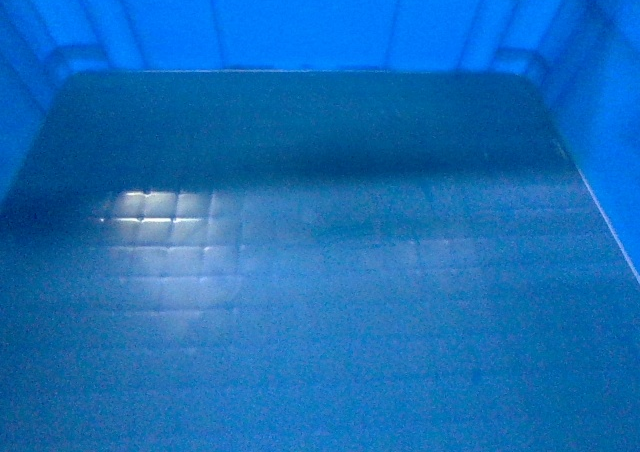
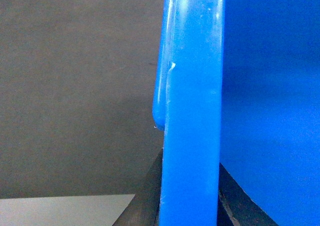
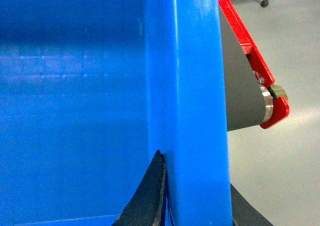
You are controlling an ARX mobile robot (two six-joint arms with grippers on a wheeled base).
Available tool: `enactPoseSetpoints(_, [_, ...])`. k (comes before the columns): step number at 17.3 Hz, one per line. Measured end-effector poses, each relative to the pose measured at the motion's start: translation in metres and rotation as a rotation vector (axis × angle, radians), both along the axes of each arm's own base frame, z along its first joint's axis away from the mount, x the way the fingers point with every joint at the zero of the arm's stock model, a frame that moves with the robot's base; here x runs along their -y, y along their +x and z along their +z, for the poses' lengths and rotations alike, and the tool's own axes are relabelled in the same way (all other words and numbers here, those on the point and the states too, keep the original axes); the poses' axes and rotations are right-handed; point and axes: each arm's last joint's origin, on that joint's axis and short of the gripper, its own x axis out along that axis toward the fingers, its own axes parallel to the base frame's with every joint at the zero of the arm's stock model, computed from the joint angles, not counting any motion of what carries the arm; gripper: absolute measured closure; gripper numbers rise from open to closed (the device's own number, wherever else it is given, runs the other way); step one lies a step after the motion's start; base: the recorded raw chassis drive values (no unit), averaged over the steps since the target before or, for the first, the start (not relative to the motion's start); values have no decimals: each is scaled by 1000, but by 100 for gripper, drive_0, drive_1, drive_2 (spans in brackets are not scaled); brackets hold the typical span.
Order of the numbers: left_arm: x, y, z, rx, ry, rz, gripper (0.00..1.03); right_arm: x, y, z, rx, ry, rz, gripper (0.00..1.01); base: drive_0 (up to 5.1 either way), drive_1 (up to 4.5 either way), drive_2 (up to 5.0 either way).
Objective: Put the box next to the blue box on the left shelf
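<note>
1. One box fills the head view: only its dark grid-marked floor and bright blue inner walls show, with a pale glare patch at left.
2. Each wrist view shows the thick blue rim instead. The left gripper has a black finger on either side of the rim, clamped on it; the right gripper grips the opposite rim the same way.
3. Only the right wrist view shows a grey roller in a red frame beside the box, above grey floor.

Left tool and right tool each clamp a rim, fingers either side.
</note>
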Motion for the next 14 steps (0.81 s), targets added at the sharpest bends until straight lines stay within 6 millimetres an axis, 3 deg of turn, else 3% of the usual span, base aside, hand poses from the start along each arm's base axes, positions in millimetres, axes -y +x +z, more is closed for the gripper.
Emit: enactPoseSetpoints(14, [0,0,0,1,0,0,90,0,0,0,-1,-1,0,88,-155,-155,-155])
